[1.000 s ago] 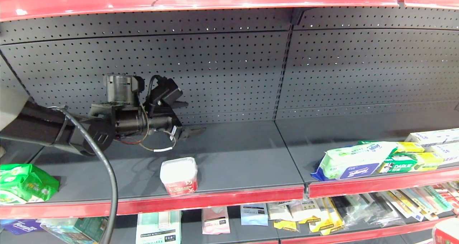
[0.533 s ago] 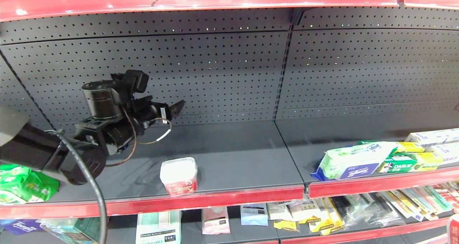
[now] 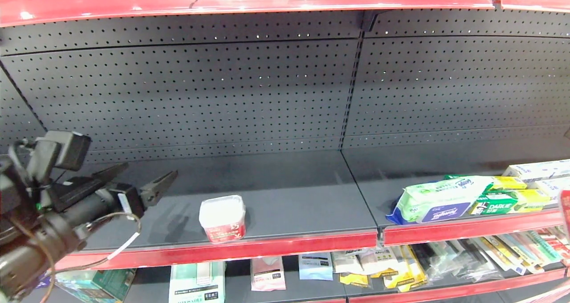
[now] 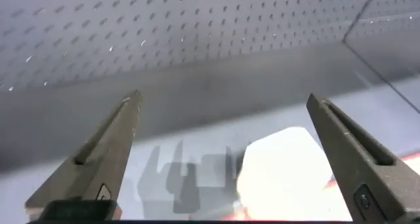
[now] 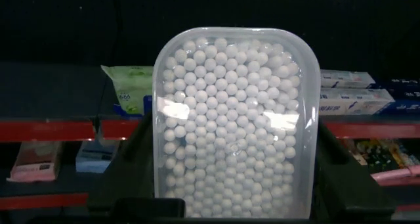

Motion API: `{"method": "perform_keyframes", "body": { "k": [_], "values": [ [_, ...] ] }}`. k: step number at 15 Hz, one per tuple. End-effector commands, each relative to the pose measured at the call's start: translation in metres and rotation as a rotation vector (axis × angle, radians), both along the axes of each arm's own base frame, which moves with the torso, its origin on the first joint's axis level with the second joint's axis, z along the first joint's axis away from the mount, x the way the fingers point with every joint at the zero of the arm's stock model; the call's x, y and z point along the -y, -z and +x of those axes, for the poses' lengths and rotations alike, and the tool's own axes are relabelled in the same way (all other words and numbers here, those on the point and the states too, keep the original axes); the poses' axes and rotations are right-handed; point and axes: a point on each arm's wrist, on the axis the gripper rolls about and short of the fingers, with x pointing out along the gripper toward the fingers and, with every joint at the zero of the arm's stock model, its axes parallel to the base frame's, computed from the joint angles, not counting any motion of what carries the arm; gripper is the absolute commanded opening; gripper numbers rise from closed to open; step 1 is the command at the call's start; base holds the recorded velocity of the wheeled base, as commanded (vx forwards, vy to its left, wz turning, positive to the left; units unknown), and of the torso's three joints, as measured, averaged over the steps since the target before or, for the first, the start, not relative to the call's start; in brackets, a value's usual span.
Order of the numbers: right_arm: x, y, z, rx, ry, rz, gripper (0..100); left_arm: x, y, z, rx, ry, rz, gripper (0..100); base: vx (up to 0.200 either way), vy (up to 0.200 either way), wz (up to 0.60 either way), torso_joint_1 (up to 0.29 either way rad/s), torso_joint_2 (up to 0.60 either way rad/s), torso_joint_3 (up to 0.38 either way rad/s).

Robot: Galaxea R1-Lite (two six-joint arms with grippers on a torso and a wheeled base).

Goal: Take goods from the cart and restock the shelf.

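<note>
The left claw [image 3: 151, 169] hangs splayed near a lidded tub [image 3: 222, 217] on the shelf [image 3: 289, 191]. The right claw [image 5: 230, 181] clamps a tub of white beads [image 5: 236, 106].

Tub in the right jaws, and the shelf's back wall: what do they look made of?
Tub: clear, glossy plastic, probably; small white beads show through its wall and it catches glints. Back wall: likely sheet metal painted matt dark grey, punched with regular rows of holes.
</note>
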Motion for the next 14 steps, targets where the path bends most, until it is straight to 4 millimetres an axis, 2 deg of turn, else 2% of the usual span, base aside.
{"method": "perform_keyframes", "body": {
  "k": [1, 3, 4, 6, 9, 14],
  "values": [
    [-0.002, 0.006, 0.031, -0.144, -0.037, -0.006, 0, -0.021, -0.014, -0.069, 0.049, -0.032, -0.013, 100, 0.000, 0.000, 0.00, 0.000, 0.00, 0.000],
    [-0.003, 0.010, 0.039, -0.185, -0.059, -0.020, 0, -0.028, -0.018, -0.100, 0.024, -0.036, -0.006, 100, 0.000, 0.000, 0.00, 0.000, 0.00, 0.000],
    [-0.006, 0.008, 0.042, -0.190, -0.105, -0.021, 0, -0.034, -0.023, -0.131, -0.019, -0.034, 0.005, 100, 0.000, 0.000, 0.00, 0.000, 0.00, 0.000],
    [-0.008, 0.006, 0.045, -0.190, -0.170, -0.012, 0, -0.040, -0.028, -0.160, -0.064, -0.033, 0.014, 100, 0.000, 0.000, 0.00, 0.000, 0.00, 0.000],
    [-0.009, 0.005, 0.051, -0.204, -0.202, -0.049, 0, -0.042, -0.030, -0.168, -0.040, -0.050, 0.018, 100, 0.000, 0.000, 0.00, 0.000, 0.00, 0.000],
    [-0.012, -0.010, 0.064, -0.182, -0.221, -0.049, 0, -0.044, -0.028, -0.180, -0.006, -0.038, 0.063, 100, 0.000, 0.000, 0.60, 0.003, 0.00, -0.001]
  ]
}}
